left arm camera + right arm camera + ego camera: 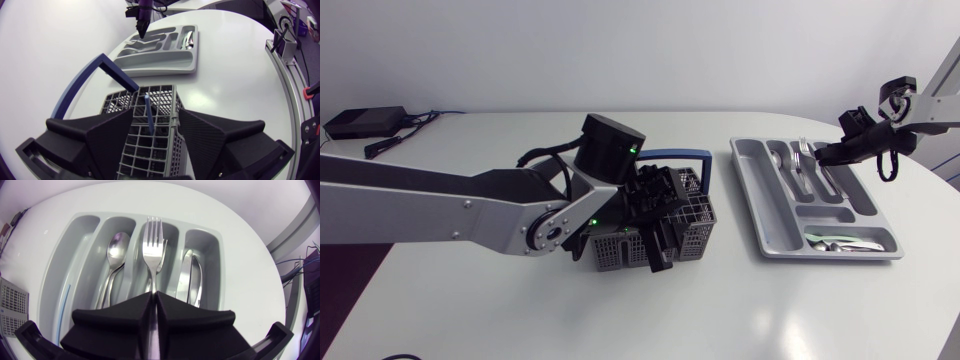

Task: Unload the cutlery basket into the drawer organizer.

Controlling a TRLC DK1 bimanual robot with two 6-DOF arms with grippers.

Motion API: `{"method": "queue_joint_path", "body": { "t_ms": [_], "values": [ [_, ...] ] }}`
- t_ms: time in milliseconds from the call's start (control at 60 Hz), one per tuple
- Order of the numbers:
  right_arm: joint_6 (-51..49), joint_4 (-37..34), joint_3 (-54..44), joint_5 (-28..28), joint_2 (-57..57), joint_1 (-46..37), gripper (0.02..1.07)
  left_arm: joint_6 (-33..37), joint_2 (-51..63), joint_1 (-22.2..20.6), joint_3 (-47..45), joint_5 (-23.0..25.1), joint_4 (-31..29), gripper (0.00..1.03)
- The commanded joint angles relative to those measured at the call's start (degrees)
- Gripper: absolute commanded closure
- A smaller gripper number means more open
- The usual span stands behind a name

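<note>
The grey cutlery basket (688,215) with a blue handle (680,155) stands mid-table. My left gripper (655,238) hovers over it, open. In the left wrist view its fingers (102,132) straddle the basket (150,145), and a thin blue stick (148,115) stands upright between them, untouched. The grey drawer organizer (760,215) lies to the right. My right gripper (823,155) is above it, shut on a fork (153,240) by the handle, tines over the middle long compartment. A spoon (116,255) and knives (190,275) lie in the neighbouring compartments.
Nothing lies in the organizer's outermost long compartment. Small spoons (840,241) fill its crosswise compartment. A black box with cables (365,122) sits at the back left. The table's curved edge runs close beyond the organizer.
</note>
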Motion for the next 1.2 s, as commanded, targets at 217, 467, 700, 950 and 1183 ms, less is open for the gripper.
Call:
{"method": "queue_joint_path", "body": {
  "t_ms": [217,467,700,950,1183],
  "values": [
    [4.3,-4.6,5.2,3.5,5.1,2.3,1.01,0.5,-1.2,0.1,-1.2,-0.4,0.6,0.40],
    [6.1,-7.9,8.5,5.4,7.6,4.4,1.01,0.5,-1.4,0.2,-1.4,-0.4,0.6,0.40],
    [6.2,-8.3,6.9,5.5,7.4,5.2,0.78,0.5,-1.6,0.2,-1.6,-0.4,0.6,0.40],
    [2.1,-1.1,-5.3,-1.4,-3.8,2.6,0.44,0.8,-1.4,0.2,-1.0,-0.4,0.9,0.39],
    [-2.9,6.7,-22.9,-9.7,-17.9,1.3,0.43,1.0,-0.7,0.1,-0.3,-0.4,1.5,0.39]
  ]
}}
